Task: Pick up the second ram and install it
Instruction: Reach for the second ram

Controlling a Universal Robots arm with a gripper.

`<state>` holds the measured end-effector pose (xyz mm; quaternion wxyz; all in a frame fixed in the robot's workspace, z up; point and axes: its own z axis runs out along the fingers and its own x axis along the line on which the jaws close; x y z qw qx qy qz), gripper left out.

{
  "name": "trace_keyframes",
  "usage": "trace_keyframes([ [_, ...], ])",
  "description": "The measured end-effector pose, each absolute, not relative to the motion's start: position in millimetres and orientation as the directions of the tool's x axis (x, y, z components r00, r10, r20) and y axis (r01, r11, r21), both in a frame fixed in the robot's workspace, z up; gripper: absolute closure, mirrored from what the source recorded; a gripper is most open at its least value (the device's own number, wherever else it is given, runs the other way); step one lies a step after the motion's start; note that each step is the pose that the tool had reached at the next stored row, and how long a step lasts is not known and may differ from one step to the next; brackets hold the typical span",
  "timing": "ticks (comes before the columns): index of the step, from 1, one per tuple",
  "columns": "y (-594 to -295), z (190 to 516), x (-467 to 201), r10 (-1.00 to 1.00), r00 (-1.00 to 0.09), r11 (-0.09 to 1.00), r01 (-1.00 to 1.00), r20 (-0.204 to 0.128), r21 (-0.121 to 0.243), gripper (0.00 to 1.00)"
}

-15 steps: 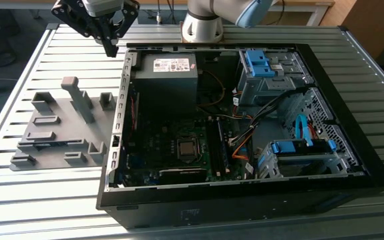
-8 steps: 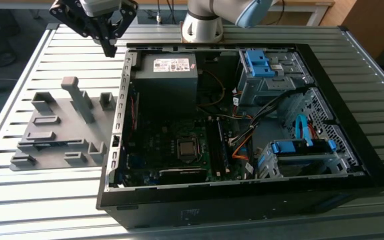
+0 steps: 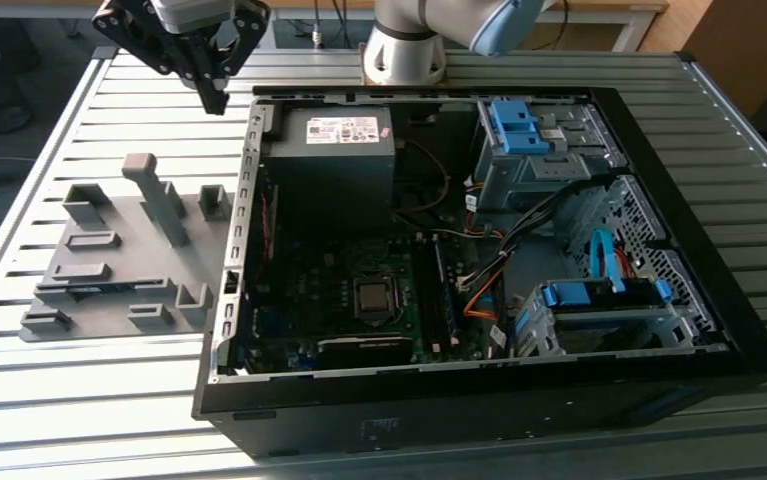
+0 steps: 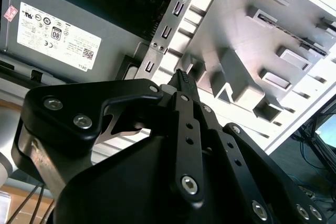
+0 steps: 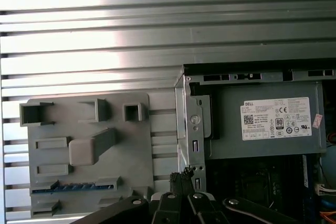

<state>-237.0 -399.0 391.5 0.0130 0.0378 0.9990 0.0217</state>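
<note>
Watching the exterior view, I log the gripper (image 3: 214, 102) raised over the far corner of the computer case (image 3: 490, 410), which lies on the slatted table (image 3: 90, 420) with its side off. The fingers are pressed together on nothing, and the grey tray (image 3: 130, 270) lies just beside the case on the exterior view's left. In the second wrist view I see the gripper (image 4: 181, 77) drawn to one tip above the tray (image 4: 220, 14), near the power supply (image 4: 79, 19). In the first wrist view I note the second ram (image 5: 73, 186), a blue strip seated in a tray (image 5: 136, 150) slot, apart from the gripper (image 5: 182, 174).
</note>
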Motion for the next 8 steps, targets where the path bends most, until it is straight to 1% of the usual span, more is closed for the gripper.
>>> trace_keyframes([
  [8, -398.9, 391.4, -243.2, 0.076, -0.997, 0.996, 0.075, -0.025, 0.044, 0.89],
])
